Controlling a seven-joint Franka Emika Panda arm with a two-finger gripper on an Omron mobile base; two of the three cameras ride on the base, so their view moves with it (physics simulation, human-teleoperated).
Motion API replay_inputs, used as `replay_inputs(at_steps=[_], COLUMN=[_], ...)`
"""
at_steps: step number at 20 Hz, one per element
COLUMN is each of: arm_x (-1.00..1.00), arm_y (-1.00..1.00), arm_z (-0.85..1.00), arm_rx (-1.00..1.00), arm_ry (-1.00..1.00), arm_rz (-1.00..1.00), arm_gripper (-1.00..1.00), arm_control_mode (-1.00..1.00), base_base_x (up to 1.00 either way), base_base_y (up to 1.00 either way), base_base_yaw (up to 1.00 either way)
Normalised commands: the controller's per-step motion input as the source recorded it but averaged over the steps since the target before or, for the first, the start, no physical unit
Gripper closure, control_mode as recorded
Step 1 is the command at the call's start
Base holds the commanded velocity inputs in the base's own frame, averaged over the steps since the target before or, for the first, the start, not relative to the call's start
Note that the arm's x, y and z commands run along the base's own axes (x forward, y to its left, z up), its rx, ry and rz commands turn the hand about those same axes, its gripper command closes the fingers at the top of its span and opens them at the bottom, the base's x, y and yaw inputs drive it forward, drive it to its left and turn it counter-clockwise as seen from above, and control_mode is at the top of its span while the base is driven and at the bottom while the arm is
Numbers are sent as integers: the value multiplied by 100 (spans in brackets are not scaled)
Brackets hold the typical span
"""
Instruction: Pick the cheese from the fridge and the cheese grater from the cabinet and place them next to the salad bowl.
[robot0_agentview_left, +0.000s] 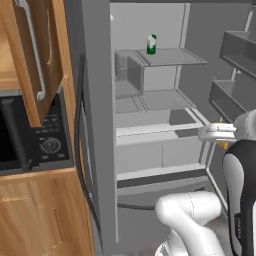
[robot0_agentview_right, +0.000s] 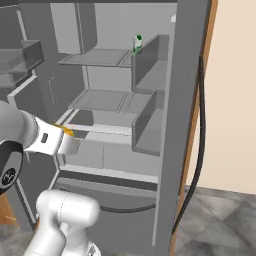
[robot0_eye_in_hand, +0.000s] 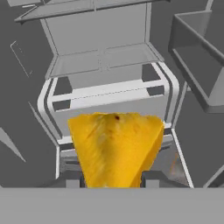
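From the left base view the gripper (robot0_agentview_left: 223, 142) hangs before the open fridge (robot0_agentview_left: 150, 100), a sliver of yellow cheese (robot0_agentview_left: 223, 145) below its jaws. The right base view shows orange cheese (robot0_agentview_right: 66, 130) at the gripper (robot0_agentview_right: 70, 137). In the hand view the jaws are clamped on the cheese (robot0_eye_in_hand: 116, 146), drawers beyond.

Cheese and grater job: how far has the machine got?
Done: the fridge stands open and the cheese is off its shelf. In hand: the gripper is clamped on the yellow wedge in front of the shelves. Left: carrying it to the salad bowl, then fetching the grater from the cabinet, whose door looks open.
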Motion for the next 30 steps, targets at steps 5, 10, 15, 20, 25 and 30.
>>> replay_inputs(at_steps=[5,10,15,20,25,30], arm_x=[0,0,0,0,0,0], arm_y=[0,0,0,0,0,0], arm_z=[0,0,0,0,0,0], arm_rx=[0,0,0,0,0,0], arm_ry=[0,0,0,0,0,0], arm_rz=[0,0,0,0,0,0], arm_gripper=[100,100,100,100,100,100], arm_control_mode=[100,100,100,100,100,100], base_base_x=[-100,-96,-82,-84,-17,0], base_base_y=[0,0,18,67,100,100], base_base_yaw=[0,0,17,52,65,39])
